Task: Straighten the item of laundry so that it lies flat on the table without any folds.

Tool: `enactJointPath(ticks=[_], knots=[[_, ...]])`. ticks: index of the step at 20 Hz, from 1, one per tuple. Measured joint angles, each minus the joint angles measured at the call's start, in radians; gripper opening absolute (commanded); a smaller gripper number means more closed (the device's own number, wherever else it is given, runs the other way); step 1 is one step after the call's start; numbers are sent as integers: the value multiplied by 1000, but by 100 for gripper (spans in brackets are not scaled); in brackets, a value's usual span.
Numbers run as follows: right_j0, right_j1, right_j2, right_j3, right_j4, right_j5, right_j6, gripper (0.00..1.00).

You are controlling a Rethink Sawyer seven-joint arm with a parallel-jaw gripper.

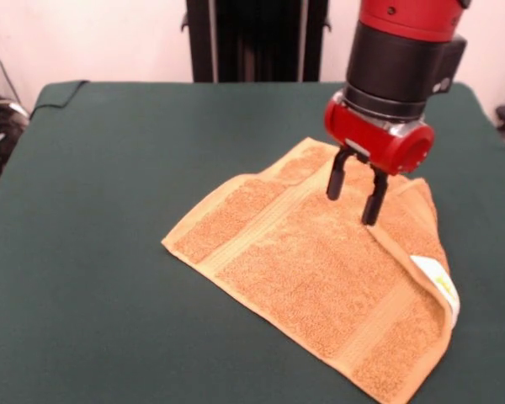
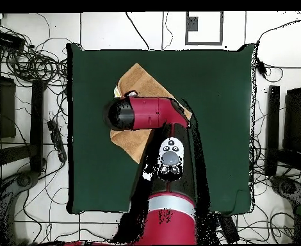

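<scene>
The orange-tan terry towel (image 1: 320, 269) lies on the dark green table (image 1: 109, 210), right of centre in the front view. Its right edge is folded over, and the white label (image 1: 442, 286) shows on that fold. Flat woven bands run across it. My gripper (image 1: 356, 195) hangs well above the towel's middle, its two black fingers (image 1: 337, 178) apart and empty. In the overhead view the arm covers most of the towel (image 2: 140, 78), and the gripper itself is hidden under the arm's head (image 2: 124, 114).
The robot's pedestal (image 1: 257, 38) stands at the table's far side. Cables and stands (image 2: 31, 64) lie on the floor around the table. The table's near edge is out of sight in the front view.
</scene>
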State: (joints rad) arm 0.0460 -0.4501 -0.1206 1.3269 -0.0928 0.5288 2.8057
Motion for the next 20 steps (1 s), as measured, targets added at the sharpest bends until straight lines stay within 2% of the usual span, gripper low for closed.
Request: enactJointPath(ticks=[10, 20], knots=[[35, 10, 3, -24, 0, 0, 0, 100], [-27, 10, 11, -19, -16, 0, 0, 100]])
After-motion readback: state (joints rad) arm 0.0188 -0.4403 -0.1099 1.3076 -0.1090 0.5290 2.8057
